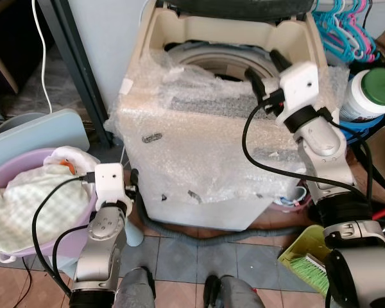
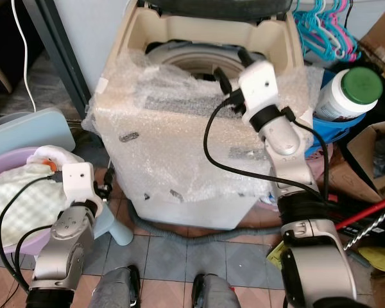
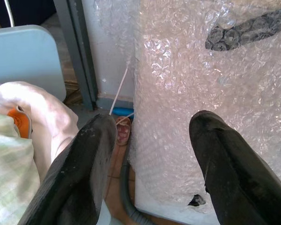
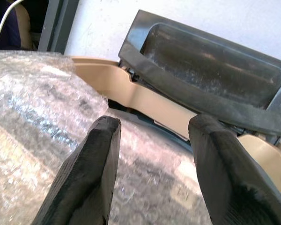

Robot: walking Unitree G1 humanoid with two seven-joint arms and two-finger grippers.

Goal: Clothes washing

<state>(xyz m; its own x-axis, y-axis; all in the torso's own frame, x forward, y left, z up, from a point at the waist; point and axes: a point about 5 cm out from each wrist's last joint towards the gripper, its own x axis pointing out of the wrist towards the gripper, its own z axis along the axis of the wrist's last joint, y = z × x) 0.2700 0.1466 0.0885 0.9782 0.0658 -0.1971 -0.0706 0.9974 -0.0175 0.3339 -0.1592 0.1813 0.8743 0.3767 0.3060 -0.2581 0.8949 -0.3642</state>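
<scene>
A: Two arms frame a top-loading washer [image 1: 205, 160], its cream body wrapped in bubble wrap [image 1: 179, 141], lid [image 4: 206, 89] raised against the wall, drum open.

B: Where is the laundry?

A: Low on the robot's left, well apart from the drum. A pale checked cloth [image 1: 32, 205] heaps in a purple basin [image 1: 3, 173] on a small chair, with a white piece and an orange patch at its top.

B: And the right gripper [image 1: 264, 66]?

A: Raised over the washer's top right corner, jaws spread and empty, pointing across the wrapped rim toward the drum. Its wrist view shows both black fingers [image 4: 84, 173] apart above the wrap, the dark lid beyond.

B: The left gripper [image 1: 132, 181]?

A: Down beside the washer's lower left corner, between basin and machine. Jaws parted, holding nothing; one finger [image 3: 79, 178] sits near the cloth, the other before the wrapped side.

B: What surrounds the scene?

A: A white jar with a green cap [image 1: 372, 93] stands right of the washer, in front of blue and pink hangers [image 1: 346, 29]. A green dustpan [image 1: 305, 253] lies by the right arm, a grey hose [image 1: 179, 232] curls under the machine, and the chair's pale blue back rises behind the basin.
</scene>
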